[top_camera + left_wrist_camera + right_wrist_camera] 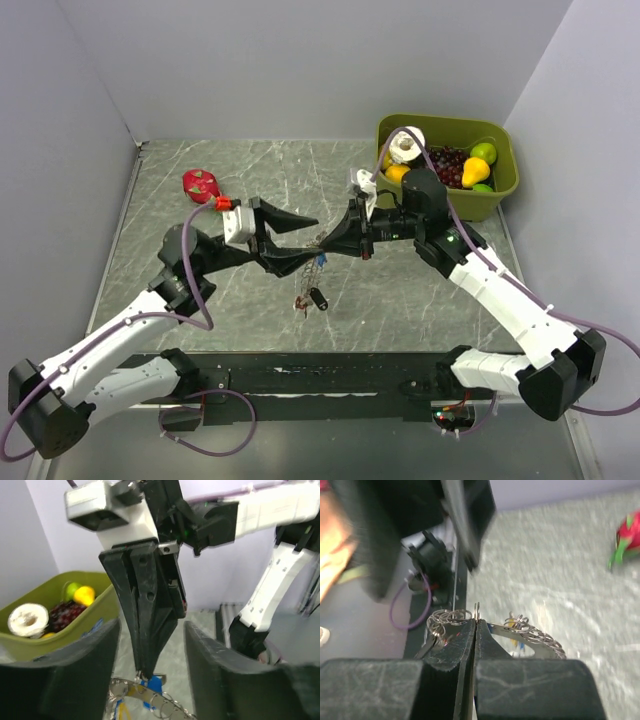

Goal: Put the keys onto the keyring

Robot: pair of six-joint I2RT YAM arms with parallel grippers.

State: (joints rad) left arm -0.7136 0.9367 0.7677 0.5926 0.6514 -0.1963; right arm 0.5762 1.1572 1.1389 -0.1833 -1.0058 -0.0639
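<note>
Mid-frame, the right gripper (475, 622) is pinched together on the keyring (530, 635). A blue key (154, 684) seemingly hangs from the ring. The left gripper (313, 240) gapes wide above both.

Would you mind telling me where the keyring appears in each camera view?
Top external: keyring at the picture's centre, at the right gripper tip.
Left wrist: bottom edge, centre, just below the right gripper's tip.
Right wrist: centre, curving right from the pinch.
Shared landmark: the right gripper, shut on the ring in all three.
</note>
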